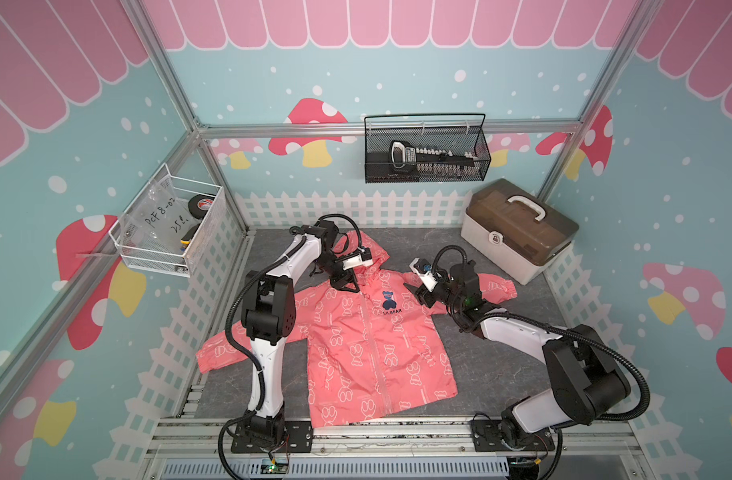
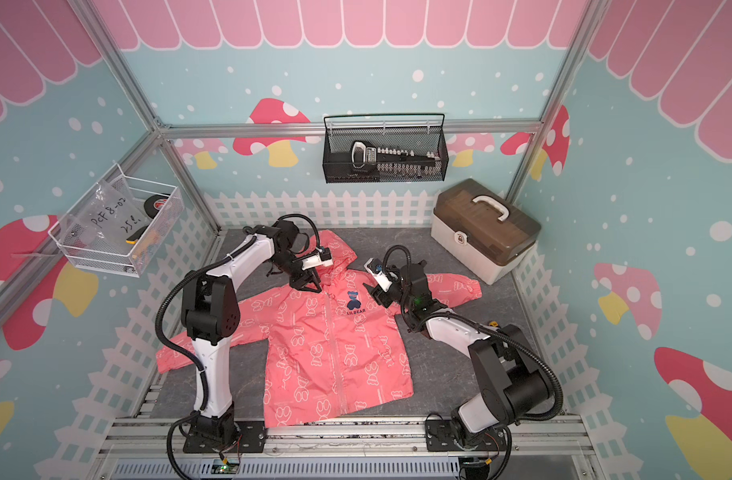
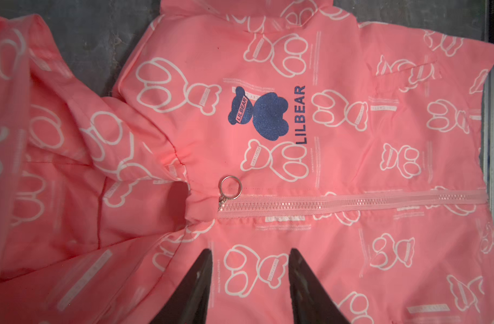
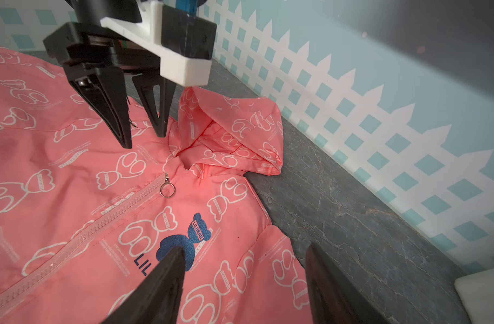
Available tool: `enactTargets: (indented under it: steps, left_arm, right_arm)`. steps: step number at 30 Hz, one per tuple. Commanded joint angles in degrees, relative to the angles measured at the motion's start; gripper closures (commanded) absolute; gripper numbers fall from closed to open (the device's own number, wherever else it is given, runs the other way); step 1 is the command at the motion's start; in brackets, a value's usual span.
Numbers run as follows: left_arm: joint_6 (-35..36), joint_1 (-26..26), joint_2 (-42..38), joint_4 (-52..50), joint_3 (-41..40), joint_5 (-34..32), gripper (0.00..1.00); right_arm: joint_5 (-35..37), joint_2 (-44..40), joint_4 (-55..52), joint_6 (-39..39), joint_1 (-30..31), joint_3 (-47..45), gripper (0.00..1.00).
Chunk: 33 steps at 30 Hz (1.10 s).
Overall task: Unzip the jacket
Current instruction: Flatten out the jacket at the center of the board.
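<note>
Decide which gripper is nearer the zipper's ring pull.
The left gripper: its open jaws hover by the collar of the jacket, close beside the ring pull. The right gripper, also open, hangs farther off, near the shoulder.

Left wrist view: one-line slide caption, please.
Open left gripper near the silver ring pull of the fully zipped coral-pink, bear-print hooded jacket.

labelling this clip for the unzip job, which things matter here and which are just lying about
In the job: jacket, zipper pull ring, left gripper, right gripper.
Lying about: toolbox, black wire basket, white wire basket.
</note>
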Motion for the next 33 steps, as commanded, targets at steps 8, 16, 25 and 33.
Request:
enactTargets:
  steps: [8, 16, 25, 33]
  left_arm:
    - [7.22, 0.79, 3.65, 4.27, 3.15, -6.86, 0.56]
    - [11.45, 0.08, 6.22, 4.96, 6.12, -9.85, 0.56]
    - [14.51, -0.10, 8.55, 3.87, 8.27, -11.77, 0.53]
    - [15.56, -1.84, 10.78, 3.16, 8.67, -14.12, 0.53]
  right_arm:
    - [-0.64, 0.70, -1.72, -1.96, 0.43, 1.37, 0.32]
    - [-2.08, 1.33, -4.37, -3.01, 0.43, 2.48, 0.24]
    - [-3.16, 1.18, -4.86, -3.26, 0.43, 2.74, 0.25]
    - [-4.57, 1.65, -6.25, -3.67, 0.43, 3.44, 0.26]
